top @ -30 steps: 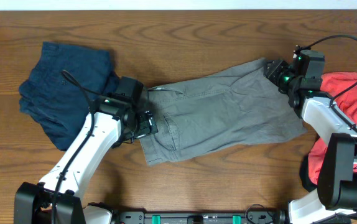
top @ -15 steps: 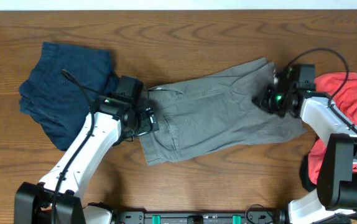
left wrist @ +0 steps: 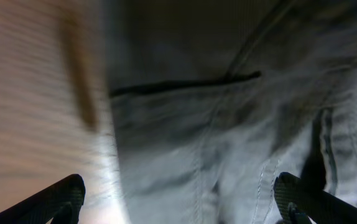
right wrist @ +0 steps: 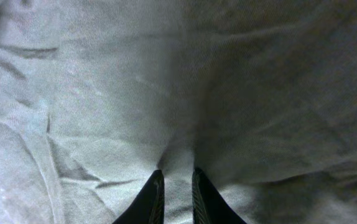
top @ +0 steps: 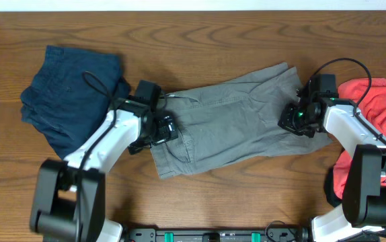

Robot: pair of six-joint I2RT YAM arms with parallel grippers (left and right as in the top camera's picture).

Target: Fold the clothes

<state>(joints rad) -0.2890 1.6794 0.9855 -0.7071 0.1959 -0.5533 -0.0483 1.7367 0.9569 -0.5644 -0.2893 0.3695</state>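
Navy garment (top: 72, 94) lies far left on the worktop (top: 213, 30). The left claw (top: 163, 129), spread wide, sits over the waist end of the central grey shorts (top: 233, 121). The right claw (top: 292, 119) is slightly open over their cloth, beside the red T-shirt (top: 374, 101).

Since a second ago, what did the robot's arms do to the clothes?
The right gripper slid from the far corner of the grey shorts toward the robot along their right end. Its fingertips are still slightly apart. The left gripper nudged slightly right over the shorts' left end, open. The shorts, the navy garment and the red T-shirt stayed put.
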